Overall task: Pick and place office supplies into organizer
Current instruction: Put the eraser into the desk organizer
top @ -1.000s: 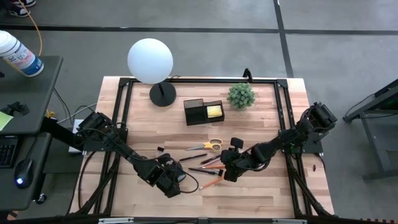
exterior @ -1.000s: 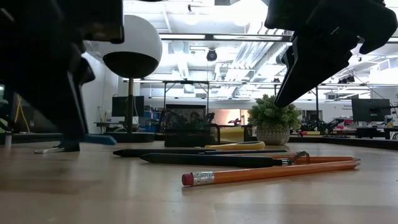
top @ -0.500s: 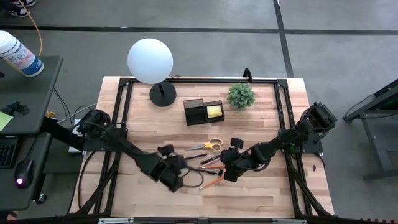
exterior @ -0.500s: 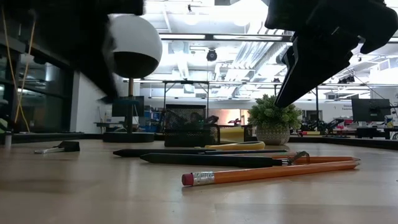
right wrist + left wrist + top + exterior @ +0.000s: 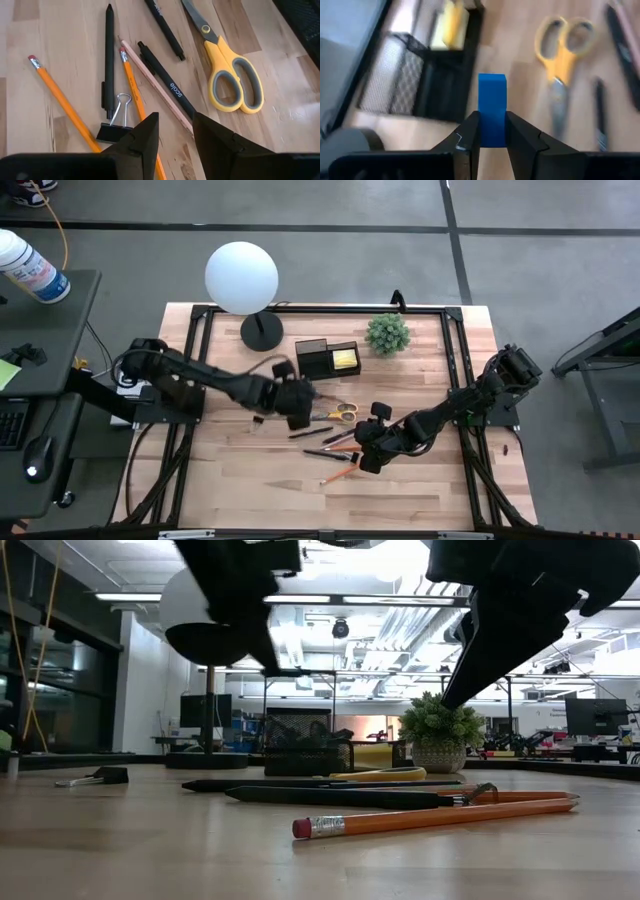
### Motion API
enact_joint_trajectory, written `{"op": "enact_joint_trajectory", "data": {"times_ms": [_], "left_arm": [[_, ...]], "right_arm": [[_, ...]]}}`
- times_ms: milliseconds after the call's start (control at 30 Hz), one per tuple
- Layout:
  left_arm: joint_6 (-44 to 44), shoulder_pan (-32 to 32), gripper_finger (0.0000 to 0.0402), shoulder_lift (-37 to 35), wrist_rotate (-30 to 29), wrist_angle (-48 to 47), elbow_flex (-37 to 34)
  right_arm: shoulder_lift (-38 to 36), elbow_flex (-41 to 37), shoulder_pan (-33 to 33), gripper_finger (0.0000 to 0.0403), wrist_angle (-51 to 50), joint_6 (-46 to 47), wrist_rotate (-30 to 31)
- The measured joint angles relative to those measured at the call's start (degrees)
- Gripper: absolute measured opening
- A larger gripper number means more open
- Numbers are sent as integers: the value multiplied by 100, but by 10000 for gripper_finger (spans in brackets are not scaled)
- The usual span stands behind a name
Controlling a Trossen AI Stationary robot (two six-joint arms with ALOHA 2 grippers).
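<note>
Above the wooden table's middle, the left gripper [image 5: 492,142] clamps a small blue rectangular eraser [image 5: 492,107], the black compartmented organizer [image 5: 327,360] lying just ahead; the right gripper [image 5: 175,132] hovers open-jawed over the pens.

A blue eraser [image 5: 492,109] stands upright, pinched in the left gripper [image 5: 492,131]. Yellow-handled scissors [image 5: 334,414] and scattered pencils [image 5: 64,106] (pens too) lie flat near the black organizer [image 5: 327,360].

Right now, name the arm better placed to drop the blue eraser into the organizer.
Left. The left gripper is shut on the blue eraser close to the organizer; the right gripper hangs empty above the pens.
</note>
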Motion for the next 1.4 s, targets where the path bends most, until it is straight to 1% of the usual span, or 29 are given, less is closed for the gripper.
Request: {"op": "enact_joint_trajectory", "data": {"times_ms": [67,133,233,300,433,567,633,900,1000,1400], "left_arm": [[468,311,67,-13,213,109,-4],[971,613,67,-21,590,416,-2],[1459,1038,67,-25,1024,594,-4],[1656,1307,67,-25,1220,718,-4],[2009,1790,67,-23,1925,817,-4],[2103,2089,67,75,2260,810,-30],[2101,2152,67,62,2396,1050,-128],[2033,2127,67,58,2503,1481,-560],[1967,2138,67,64,2377,1646,-703],[1928,2137,67,64,2355,2021,-1080]], "right_arm": [[0,0,0,119,10,0,6],[0,2,0,119,41,-2,15],[0,2,0,119,57,0,18],[0,2,0,119,63,0,18],[0,2,0,119,79,2,18],[0,2,0,119,91,2,18],[0,2,0,119,104,2,18],[0,2,-4,119,111,2,20],[0,2,-28,119,113,2,18],[0,2,-79,119,210,-11,5]]}}
